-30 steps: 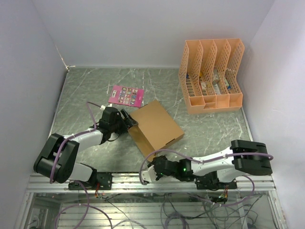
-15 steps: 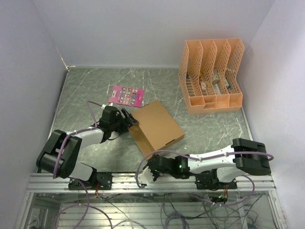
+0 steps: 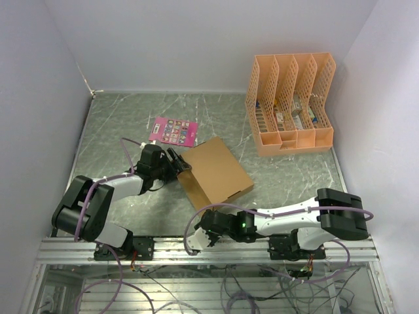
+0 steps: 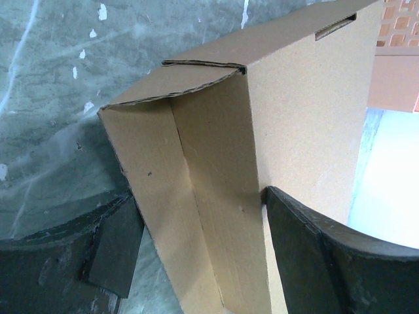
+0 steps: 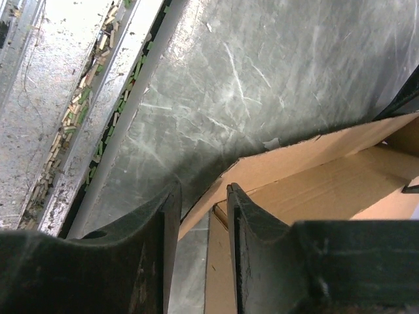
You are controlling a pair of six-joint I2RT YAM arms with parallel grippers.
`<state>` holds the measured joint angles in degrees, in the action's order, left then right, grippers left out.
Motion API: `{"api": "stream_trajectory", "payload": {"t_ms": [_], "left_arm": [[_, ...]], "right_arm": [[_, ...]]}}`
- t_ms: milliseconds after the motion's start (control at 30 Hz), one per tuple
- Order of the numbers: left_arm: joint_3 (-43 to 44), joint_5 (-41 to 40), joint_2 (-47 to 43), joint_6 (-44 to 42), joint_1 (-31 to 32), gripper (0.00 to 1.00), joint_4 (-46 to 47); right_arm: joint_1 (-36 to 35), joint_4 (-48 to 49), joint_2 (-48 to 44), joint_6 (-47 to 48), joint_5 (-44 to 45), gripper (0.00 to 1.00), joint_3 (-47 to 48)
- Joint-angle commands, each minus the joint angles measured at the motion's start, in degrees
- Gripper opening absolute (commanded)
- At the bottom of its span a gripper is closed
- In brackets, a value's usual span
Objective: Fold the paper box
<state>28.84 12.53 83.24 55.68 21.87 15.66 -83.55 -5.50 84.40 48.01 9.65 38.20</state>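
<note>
Top view first: the paper box [image 3: 216, 171] sits roughly mid-table, a bit closer to the near edge than the far one and turned diagonally, with a broad flat panel on top and its open side facing the near-left. The left gripper [image 3: 178, 165] is right up against the box's left corner. The right gripper [image 3: 207, 221] is down by the near edge of the table [image 3: 118, 124], its tip at the box's nearest corner. A pink card [image 3: 173, 131] lies flat just beyond the box toward the far-left, not touching it, and the orange file organizer [image 3: 290, 104] stands in the far-right corner, well apart. Left wrist cam: the fingers [image 4: 308, 255] are spread wide and straddle the open end of the box [image 4: 216, 150], one dark pad against the outside of the left wall and the other pressed on the big flat panel, so I'd call that a wide grasp on the cardboard. A tucked flap curves over the far end. Right wrist cam: the fingers [image 5: 262, 261] stand a little apart with a corner of a cardboard flap [image 5: 314, 176] poking into the gap. Honestly can't tell whether it's pinched or just sitting between them. The metal rail [image 5: 98, 131] at the table's near edge runs along the left.
</note>
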Motion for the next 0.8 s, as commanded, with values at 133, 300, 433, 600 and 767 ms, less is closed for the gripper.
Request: {"api": "stream_trajectory", "payload": {"t_ms": [133, 300, 433, 600, 767], "left_arm": [[-0.4, -1.8, 3.5, -2.8, -0.4, 0.81, -4.7], [-0.2, -1.6, 3.8, -3.3, -0.6, 0.81, -4.9], [0.0, -1.3, 4.2, -3.8, -0.8, 0.81, -5.0], [0.2, -1.2, 4.6, -4.1, -0.9, 0.81, -5.4], [0.7, -1.0, 5.2, -4.1, -1.0, 0.80, -5.4]], "right_arm": [[0.9, -0.2, 1.2, 0.6, 1.9, 0.18, -0.5], [1.4, -4.8, 4.2, 1.5, 0.6, 0.02, 4.3], [1.6, -11.2, 6.4, 4.0, -3.3, 0.00, 8.9], [3.6, -19.9, 8.9, 6.4, -8.6, 0.00, 15.4], [5.6, -25.7, 10.3, 9.4, -11.9, 0.00, 18.8]]}}
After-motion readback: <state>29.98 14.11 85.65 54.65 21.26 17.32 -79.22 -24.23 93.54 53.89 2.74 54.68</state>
